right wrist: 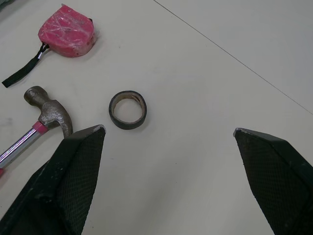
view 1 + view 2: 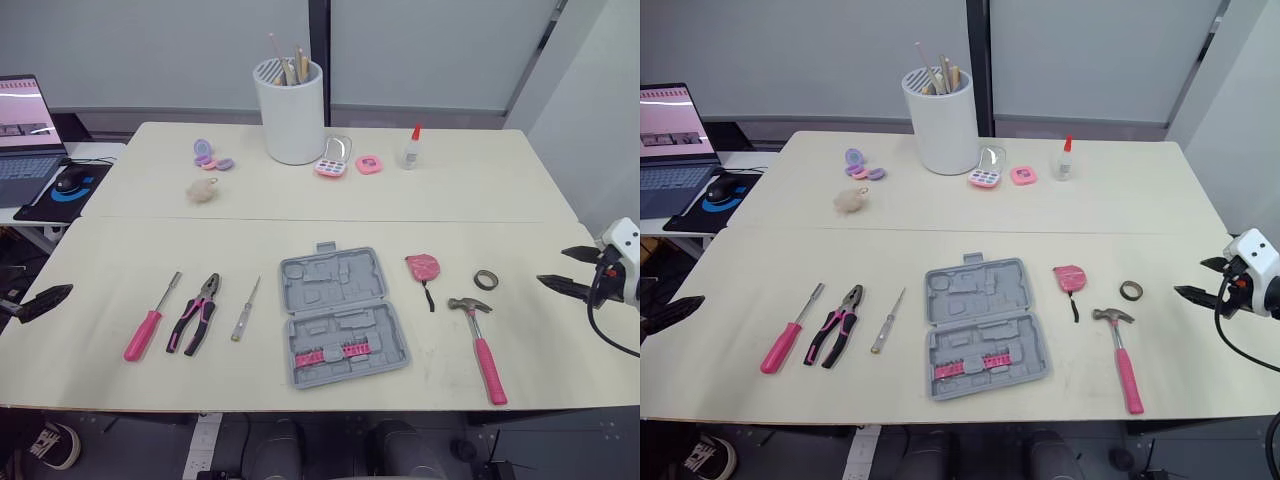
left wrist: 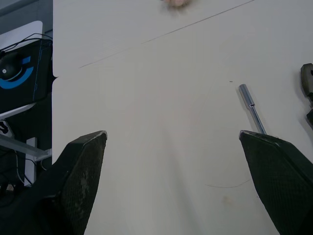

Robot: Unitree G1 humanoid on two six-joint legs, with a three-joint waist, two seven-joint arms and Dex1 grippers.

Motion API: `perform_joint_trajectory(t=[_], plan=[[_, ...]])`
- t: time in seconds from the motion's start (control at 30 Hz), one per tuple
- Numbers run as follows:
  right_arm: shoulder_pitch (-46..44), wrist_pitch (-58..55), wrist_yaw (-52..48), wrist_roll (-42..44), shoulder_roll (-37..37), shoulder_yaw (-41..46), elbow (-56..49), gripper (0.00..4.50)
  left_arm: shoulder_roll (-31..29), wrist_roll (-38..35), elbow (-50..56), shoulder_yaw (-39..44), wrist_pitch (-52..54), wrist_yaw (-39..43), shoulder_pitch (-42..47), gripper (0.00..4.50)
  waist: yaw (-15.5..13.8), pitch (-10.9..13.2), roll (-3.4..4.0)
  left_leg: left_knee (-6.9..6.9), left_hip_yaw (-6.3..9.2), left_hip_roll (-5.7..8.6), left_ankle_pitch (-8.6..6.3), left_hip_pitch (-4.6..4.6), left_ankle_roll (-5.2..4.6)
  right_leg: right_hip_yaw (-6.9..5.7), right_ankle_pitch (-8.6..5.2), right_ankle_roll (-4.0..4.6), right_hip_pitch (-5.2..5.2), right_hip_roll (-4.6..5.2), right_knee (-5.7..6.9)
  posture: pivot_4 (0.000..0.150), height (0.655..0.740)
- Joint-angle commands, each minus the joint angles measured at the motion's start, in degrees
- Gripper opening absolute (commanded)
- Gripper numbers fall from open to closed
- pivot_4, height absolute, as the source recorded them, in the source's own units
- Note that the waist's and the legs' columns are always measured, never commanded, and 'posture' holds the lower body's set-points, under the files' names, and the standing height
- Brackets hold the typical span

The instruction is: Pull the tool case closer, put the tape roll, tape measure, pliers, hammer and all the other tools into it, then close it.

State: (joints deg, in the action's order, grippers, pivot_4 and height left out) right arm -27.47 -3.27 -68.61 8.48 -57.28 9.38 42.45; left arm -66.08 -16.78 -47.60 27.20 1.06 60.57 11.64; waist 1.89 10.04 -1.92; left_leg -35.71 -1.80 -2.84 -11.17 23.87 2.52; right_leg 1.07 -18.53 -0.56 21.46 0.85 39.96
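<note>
The grey tool case point(image 2: 343, 318) lies open at the table's front middle, with pink bits in its near half. Right of it are the pink tape measure point(image 2: 422, 266), the dark tape roll point(image 2: 486, 280) and the pink-handled hammer point(image 2: 481, 338). To its left lie a small screwdriver point(image 2: 245, 310), the pliers point(image 2: 197, 313) and a pink-handled screwdriver point(image 2: 150, 320). My right gripper point(image 2: 568, 270) hovers open at the right table edge, a short way from the tape roll point(image 1: 127, 109). At the left edge my left gripper point(image 2: 48, 299) is open and holds nothing, with the screwdriver's shaft point(image 3: 251, 107) close by.
At the back stand a white cup point(image 2: 292, 110) of sticks, a glue bottle point(image 2: 411, 148), pink compacts point(image 2: 333, 162), purple pieces point(image 2: 210, 155) and a fluffy ball point(image 2: 202, 190). A laptop point(image 2: 25, 130) and a mouse point(image 2: 70, 180) sit on a side table to the left.
</note>
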Motion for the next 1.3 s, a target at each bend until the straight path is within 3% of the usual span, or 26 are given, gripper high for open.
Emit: perform_joint_trajectory(t=[0.03, 0.53, 1.3], plan=[[-0.5, 0.5, -0.2, 1.2, -1.9, 1.8, -0.1, 4.47, -0.6, 0.4, -0.1, -0.2, -1.1, -0.4, 1.2, 4.50, 0.0, 0.0, 0.00, 0.00, 0.00, 0.00, 0.00, 0.00, 0.00, 0.00, 0.00, 0.00, 0.00, 0.00, 0.00, 0.150, 0.7400], [-2.4, 5.3, -0.9, 0.2, -1.8, 1.6, 7.7, 4.47, -0.2, 1.1, -2.9, -1.4, -1.7, -0.3, 4.4, 4.50, 0.0, 0.0, 0.00, -0.02, -0.03, 0.01, 0.00, 0.00, 0.00, 0.00, 0.00, 0.00, 0.00, -0.01, 0.01, 0.150, 0.7400], [-2.3, 6.9, -1.5, -0.4, -1.7, 1.2, 8.5, 4.47, -0.7, 1.0, -3.3, -1.3, -1.5, 1.0, 3.6, 4.50, 0.0, 0.0, 0.00, -0.02, -0.02, 0.01, 0.00, 0.00, 0.00, -0.01, 0.00, 0.00, -0.01, -0.01, 0.02, 0.150, 0.7400]])
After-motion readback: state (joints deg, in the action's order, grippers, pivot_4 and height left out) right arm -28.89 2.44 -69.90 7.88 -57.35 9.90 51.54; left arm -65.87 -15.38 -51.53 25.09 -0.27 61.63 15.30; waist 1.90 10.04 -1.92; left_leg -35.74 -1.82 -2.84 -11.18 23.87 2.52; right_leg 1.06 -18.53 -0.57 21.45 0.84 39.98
